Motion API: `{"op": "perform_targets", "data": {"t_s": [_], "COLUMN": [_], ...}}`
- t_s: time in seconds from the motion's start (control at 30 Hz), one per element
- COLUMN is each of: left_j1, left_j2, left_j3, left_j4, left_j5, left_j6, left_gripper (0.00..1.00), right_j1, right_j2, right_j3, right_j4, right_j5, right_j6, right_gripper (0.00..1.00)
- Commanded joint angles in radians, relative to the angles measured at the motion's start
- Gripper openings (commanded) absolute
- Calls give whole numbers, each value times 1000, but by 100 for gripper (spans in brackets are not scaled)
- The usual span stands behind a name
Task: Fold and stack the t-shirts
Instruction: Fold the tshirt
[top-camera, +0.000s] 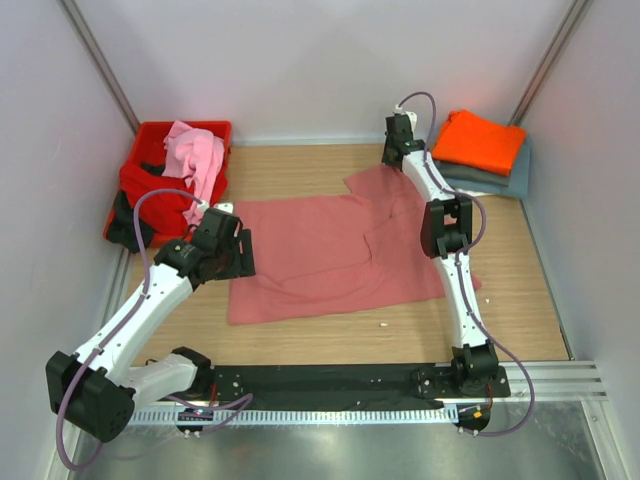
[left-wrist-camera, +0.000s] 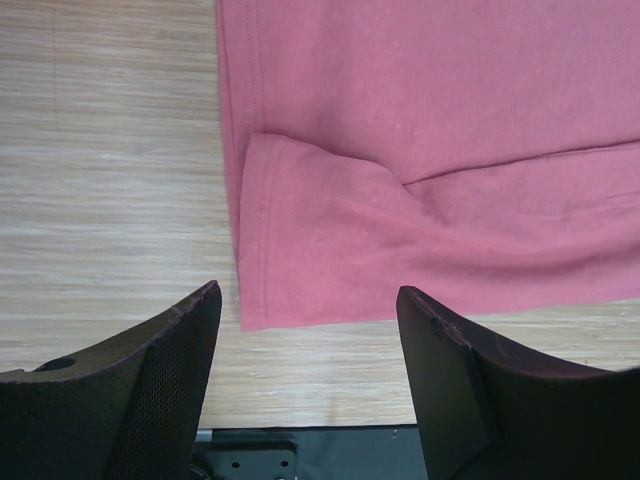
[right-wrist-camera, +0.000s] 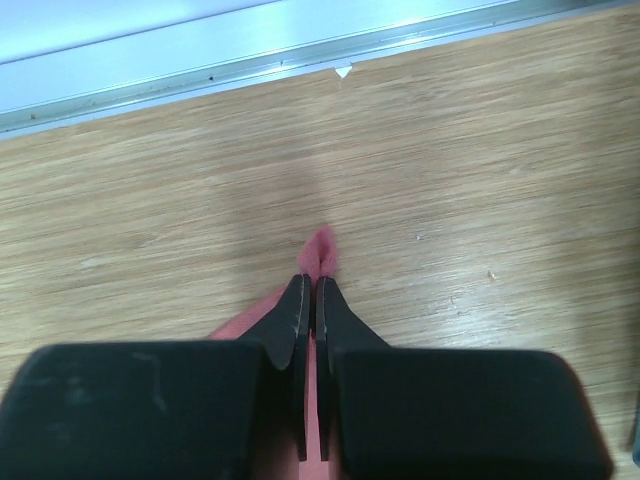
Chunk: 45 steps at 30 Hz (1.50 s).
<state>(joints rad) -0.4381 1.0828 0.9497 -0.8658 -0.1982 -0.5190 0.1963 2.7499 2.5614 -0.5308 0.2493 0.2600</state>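
At mid-table the salmon shirt (top-camera: 330, 260) lies flat, its long axis running left to right. At its far right corner the right claw (right-wrist-camera: 310, 290) is closed tight on a tip of the cloth, which pokes out past the jaws. Over the shirt's left edge the left claw (left-wrist-camera: 308, 293) hangs wide open and empty, a folded corner just ahead; this arm is nearer that end. An orange shirt (top-camera: 478, 140) on a grey-blue shirt (top-camera: 510, 180) sits far right, apart. A crate (top-camera: 150, 135) holding a light pink shirt (top-camera: 195, 150) stands far left. Nothing seems to block a fold.
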Motion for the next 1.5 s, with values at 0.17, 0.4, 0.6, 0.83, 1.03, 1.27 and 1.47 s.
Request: {"op": "perform_targets", "data": {"t_s": [0.17,0.4,0.6,0.83,1.03,1.27,1.47], "left_j1": [6,53,65,76,110,150,185], "left_j2": [5,57,210,593,911,1091,1171], "left_j3": [3,27,113,450,811,1021,1072], "left_j4": [7,4,89,94,-1,-38,-61], "left_j5": [-21,-47,-24,-211,-204,-195,-224], "left_j6": [2,-19,-130,-127,-138,-125,-142], "left_gripper": [72,72,71,68,66,67,66], "right_j1": [-3,-3,-8,-9,-9,-9,-9], "right_j2": [-100,-403,-539,-697,-808,-877,-924], "right_j3": [-55,-407,-573,-727,-828,-921,-957], "right_j4": [-23,61,49,66,29,-11,-41], "right_j5": [44,126,174,153,195,248,278], "right_j6": [11,30,54,59,47,48,47], "right_gripper": [2,2,1,2,1,1,2]}}
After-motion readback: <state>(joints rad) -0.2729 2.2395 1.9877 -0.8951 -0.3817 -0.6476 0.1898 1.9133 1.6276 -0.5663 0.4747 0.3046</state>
